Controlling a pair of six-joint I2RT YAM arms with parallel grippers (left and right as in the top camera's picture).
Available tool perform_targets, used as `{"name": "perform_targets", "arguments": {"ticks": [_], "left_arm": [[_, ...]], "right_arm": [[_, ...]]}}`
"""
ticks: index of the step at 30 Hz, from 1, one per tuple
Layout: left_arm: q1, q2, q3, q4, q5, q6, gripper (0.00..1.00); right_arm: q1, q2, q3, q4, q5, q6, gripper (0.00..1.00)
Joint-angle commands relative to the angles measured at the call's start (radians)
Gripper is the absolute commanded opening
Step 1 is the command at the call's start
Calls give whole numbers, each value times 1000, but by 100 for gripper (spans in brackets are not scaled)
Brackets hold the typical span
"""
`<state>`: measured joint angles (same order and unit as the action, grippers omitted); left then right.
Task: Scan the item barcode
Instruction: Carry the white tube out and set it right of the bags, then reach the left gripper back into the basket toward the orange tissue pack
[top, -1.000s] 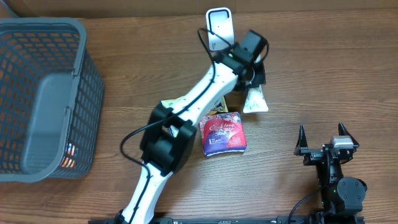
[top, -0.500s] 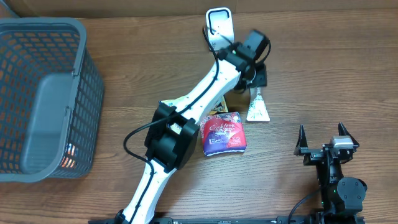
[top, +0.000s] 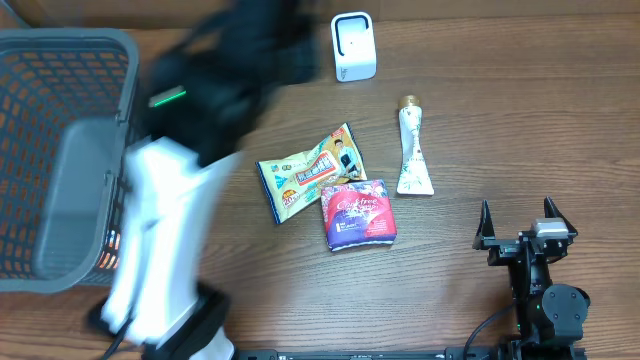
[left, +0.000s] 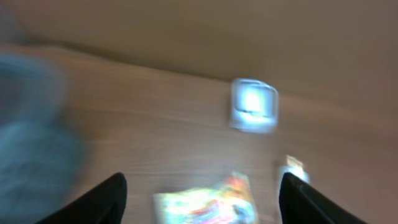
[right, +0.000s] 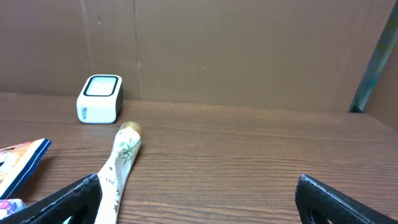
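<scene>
Both wide open and empty, left gripper (left: 202, 182) and right gripper (right: 199, 182), tube (top: 413, 152) on the bench (top: 520, 120), scanner (top: 353, 46) by its far edge

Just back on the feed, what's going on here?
The left gripper has let go of the tube, now lying on the table near the scanner, and is swinging toward the basket, open and empty. The snack packet and purple packet lie beside the tube. The right gripper sits parked, open.

The white tube (top: 411, 150) lies flat, gold cap toward the white scanner (top: 353, 46), well apart.
</scene>
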<state>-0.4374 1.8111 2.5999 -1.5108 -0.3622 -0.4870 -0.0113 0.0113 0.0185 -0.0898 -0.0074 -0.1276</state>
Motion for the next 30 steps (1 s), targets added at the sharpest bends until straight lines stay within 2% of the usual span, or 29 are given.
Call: {"name": "perform_targets", "arguments": {"ticks": [1,3,6,10,12,14,19,20,22,26,30], "left_arm": [[236,-106,3,-118,-187,-100,87],[384,-140,3,-177,-183,-147,95],[610,-156,-7,-179,-54,-95,97],[835,-142,-53,-179,71,-62,98],[914,-138,-119,-179,117,-63,99],[1000,-136,-269,-179,135,-74,100],[1079,-135,-540,-109,134,-76,100],[1097,-133,-665,-24,136,-69,100],[1106,-131,-774,61,142,-64,100],[1110,-130,-955,240,185,34,100],[1110,-130,-1126,404,229,125,95]], "right_arm": [[5,-8,-10,6,6,-1,100],[5,-8,-10,6,6,-1,100],[5,-8,-10,6,6,-1,100],[5,-8,-10,6,6,-1,100],[5,-8,-10,6,6,-1,100],[5,-8,-10,6,6,-1,100],[5,-8,-10,6,6,-1,100],[5,-8,-10,6,6,-1,100],[5,-8,-10,6,6,-1,100],[5,-8,-10,6,6,-1,100],[5,-8,-10,6,6,-1,100]]}}
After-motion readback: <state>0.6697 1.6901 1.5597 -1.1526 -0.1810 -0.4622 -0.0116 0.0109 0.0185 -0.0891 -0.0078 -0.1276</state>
